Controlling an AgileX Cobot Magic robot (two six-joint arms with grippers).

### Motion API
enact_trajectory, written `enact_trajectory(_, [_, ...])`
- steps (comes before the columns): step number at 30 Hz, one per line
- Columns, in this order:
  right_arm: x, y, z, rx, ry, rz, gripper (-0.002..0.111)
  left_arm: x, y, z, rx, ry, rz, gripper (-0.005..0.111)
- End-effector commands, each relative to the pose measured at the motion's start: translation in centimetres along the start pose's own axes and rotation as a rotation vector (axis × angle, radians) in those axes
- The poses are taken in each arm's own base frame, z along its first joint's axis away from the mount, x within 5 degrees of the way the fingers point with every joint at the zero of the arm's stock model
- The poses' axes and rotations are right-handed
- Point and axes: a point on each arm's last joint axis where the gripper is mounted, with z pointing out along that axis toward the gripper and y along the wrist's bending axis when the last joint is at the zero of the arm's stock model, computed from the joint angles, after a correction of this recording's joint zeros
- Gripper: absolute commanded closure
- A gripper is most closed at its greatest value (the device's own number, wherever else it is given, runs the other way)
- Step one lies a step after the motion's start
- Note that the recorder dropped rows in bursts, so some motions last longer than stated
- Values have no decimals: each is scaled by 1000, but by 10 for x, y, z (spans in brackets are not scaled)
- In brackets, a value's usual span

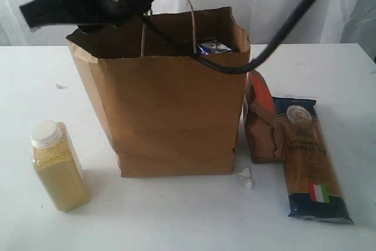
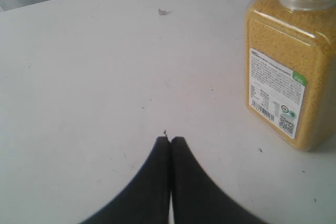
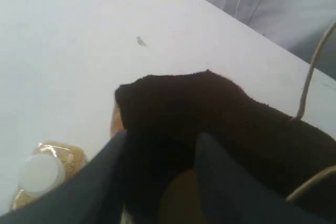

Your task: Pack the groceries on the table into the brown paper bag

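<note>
A: How much is packed?
B: 1 small blue-white carton (image 1: 213, 47) shows inside the brown paper bag (image 1: 170, 110). 3 sit on the table (image 1: 176, 221): yellow-grain bottle (image 1: 57, 166), brown pouch (image 1: 264, 124), spaghetti pack (image 1: 311, 157).
A: Grippers?
B: Left gripper (image 2: 170, 141) has its jaws together near the bottle. Right gripper (image 3: 160, 148) has them apart over the bag.

The bag (image 1: 170, 110) is plain kraft brown with pale cord handles (image 1: 192, 22), the carton (image 1: 214, 47) is blue and white, and the table (image 1: 176, 221) is white with a few small dark specks. The bottle (image 1: 57, 166) holds yellow grain under a white cap (image 1: 45, 132), and its label (image 2: 275, 95) is white with black print, a barcode and a green corner patch. The pouch (image 1: 263, 127) is brown with an orange label, the spaghetti pack (image 1: 311, 163) is dark blue around a tan window and carries a green-white-red flag (image 1: 319, 193), and the left gripper (image 2: 170, 141) is black.
</note>
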Motion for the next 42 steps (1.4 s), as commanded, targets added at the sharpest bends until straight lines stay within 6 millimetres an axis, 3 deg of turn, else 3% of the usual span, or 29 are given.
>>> enact_trajectory(1, [-14, 7, -44, -43, -106, -46, 70, 1, 0, 0, 0, -1, -11, 107])
enact_trajectory(10, [-5, 45, -113, -172, -136, -239, 70, 1, 0, 0, 0, -1, -11, 107])
enact_trajectory(17, [29, 57, -131, -247, -76, -331, 70, 1, 0, 0, 0, -1, -11, 107])
enact_trajectory(22, [66, 65, -128, -310, 51, -402, 70, 1, 0, 0, 0, -1, -11, 107])
enact_trajectory(28, [116, 67, -110, -335, 229, -401, 70, 1, 0, 0, 0, -1, -11, 107])
enact_trajectory(35, [169, 63, -85, -300, 362, -318, 70, 1, 0, 0, 0, -1, -11, 107])
enact_trajectory(42, [205, 47, -62, -235, 427, -135, 70, 1, 0, 0, 0, -1, -11, 107])
